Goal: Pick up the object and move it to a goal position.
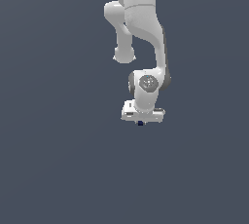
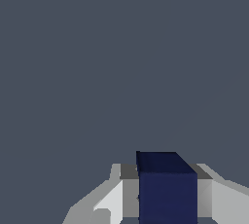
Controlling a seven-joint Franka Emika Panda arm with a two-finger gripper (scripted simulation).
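The object is a tiny dark navy-blue cube (image 1: 140, 122), seen just under the white hand in the exterior view, near the middle of the picture. In the wrist view the cube (image 2: 167, 189) sits between the two grey fingers (image 2: 129, 194), which press against its sides. My gripper (image 1: 141, 121) is shut on the cube. The arm comes down from the top of the exterior view. I cannot tell whether the cube touches the surface or hangs above it.
A plain dark grey-blue surface (image 1: 58, 159) fills both views. No other object, edge or marker shows.
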